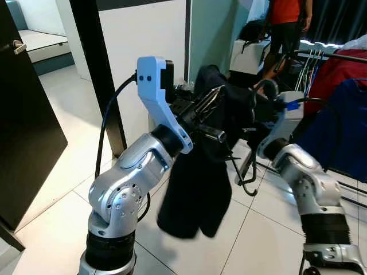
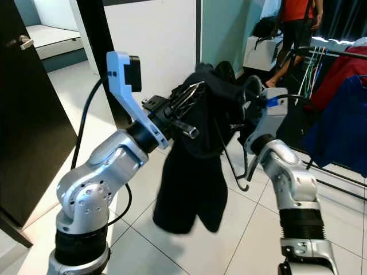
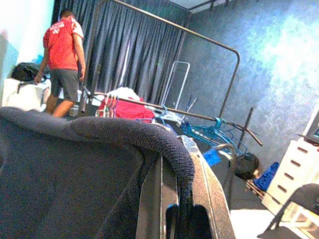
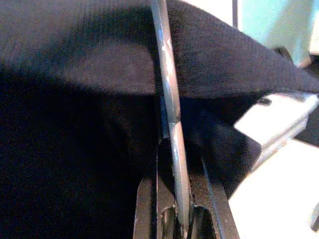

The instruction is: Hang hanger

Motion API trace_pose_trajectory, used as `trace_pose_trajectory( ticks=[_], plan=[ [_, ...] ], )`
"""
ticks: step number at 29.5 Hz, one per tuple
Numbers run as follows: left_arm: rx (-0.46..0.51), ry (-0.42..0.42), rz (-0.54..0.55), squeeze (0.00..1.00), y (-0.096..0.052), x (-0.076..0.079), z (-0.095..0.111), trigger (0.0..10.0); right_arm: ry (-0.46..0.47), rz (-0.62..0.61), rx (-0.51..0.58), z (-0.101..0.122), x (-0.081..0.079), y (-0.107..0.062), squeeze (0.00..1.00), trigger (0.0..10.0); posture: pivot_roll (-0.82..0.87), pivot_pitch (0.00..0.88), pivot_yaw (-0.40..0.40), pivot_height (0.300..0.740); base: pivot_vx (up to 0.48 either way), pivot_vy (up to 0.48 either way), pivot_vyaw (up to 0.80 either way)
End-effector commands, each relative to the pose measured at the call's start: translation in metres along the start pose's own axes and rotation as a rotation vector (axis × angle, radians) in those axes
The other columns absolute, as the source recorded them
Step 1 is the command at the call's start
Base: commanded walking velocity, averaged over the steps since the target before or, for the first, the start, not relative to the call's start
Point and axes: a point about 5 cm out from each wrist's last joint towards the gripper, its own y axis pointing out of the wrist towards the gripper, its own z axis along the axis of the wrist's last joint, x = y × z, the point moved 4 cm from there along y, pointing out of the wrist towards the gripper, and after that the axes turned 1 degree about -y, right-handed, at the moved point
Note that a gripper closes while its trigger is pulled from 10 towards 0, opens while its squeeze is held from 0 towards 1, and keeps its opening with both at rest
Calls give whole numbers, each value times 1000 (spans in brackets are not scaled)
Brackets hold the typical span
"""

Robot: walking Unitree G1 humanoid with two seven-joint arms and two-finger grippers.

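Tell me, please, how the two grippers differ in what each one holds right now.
The left gripper is shut on the dark garment's rolled edge; the right gripper is shut on the hanger's thin metal wire. The left reaches from the garment's left, the right from its right. Both are raised at chest height.

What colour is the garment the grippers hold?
Black garment, clearest in the right eye view.

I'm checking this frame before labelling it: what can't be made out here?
- Hanger: a thin bar between the right end effector's fingers in the right wrist view; the dark garment covers part of the rest.
- Left end effector: closed on a garment fold; anything beneath is covered.
- Person: cut off at the top edge of the eye views.
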Motion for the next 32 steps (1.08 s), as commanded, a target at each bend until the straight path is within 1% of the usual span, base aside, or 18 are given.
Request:
trace_pose_trajectory(
  ticks=[1,3,4,5,7,8,10,12,13,14,16,17,19,22,26,27,31,32],
  plan=[
    [23,-17,-46,0,1,8,3,1294,39,-81,-39,-7,8,4,0,0,-21,0,-12,740,0,0,0],
    [4,-14,-42,0,-1,5,-1,1294,66,-114,-46,-9,12,4,0,0,-20,0,-11,740,0,0,0],
    [-34,-3,-46,0,-4,2,-7,510,96,-147,-38,-9,16,5,0,0,-19,0,-9,740,0,0,0],
    [-34,-3,-46,0,-4,2,-7,510,96,-147,-38,-9,16,5,0,0,-19,0,-9,740,0,0,0],
    [-140,5,-71,0,-15,2,-25,1294,140,-206,24,-1,26,6,0,0,-14,0,-5,740,0,0,0],
    [-140,5,-71,0,-15,2,-25,1294,140,-206,24,-1,26,6,0,0,-14,0,-5,740,0,0,0],
    [-257,20,-99,0,-29,7,-47,1333,182,-270,101,11,36,5,0,0,-7,0,-7,740,0,0,0],
    [-257,20,-99,0,-29,7,-47,1333,182,-270,101,11,36,5,0,0,-7,0,-7,740,0,0,0],
    [-315,28,-113,0,-36,10,-60,3098,209,-294,136,16,39,6,0,0,-3,0,-8,740,0,0,0],
    [-360,34,-129,0,-41,14,-72,9804,237,-300,151,19,40,7,0,0,-2,0,-7,740,0,0,0],
    [-360,34,-129,0,-41,14,-72,9804,237,-300,151,19,40,7,0,0,-2,0,-7,740,0,0,0],
    [-397,45,-151,0,-45,18,-82,10000,265,-297,160,21,38,9,0,0,-3,0,-9,740,0,0,0],
    [-415,48,-169,0,-46,22,-88,10000,283,-289,160,22,37,10,0,0,-3,0,-9,740,0,0,0],
    [-435,65,-188,0,-47,25,-93,10000,286,-280,153,22,34,11,0,0,-4,0,-11,740,0,0,0],
    [-438,45,-206,0,-45,30,-99,10000,271,-259,149,23,30,13,0,0,-7,0,-13,740,0,0,0],
    [-428,29,-193,1000,-42,30,-100,10000,251,-235,145,24,26,14,0,0,-7,0,-13,740,0,0,0],
    [-417,8,-195,1000,-41,31,-99,10000,223,-197,139,26,20,15,0,0,-7,0,-13,740,0,0,0],
    [-409,-2,-191,1000,-40,30,-97,10000,179,-141,128,27,15,16,0,0,-7,0,-13,740,0,0,0]
  ],
)
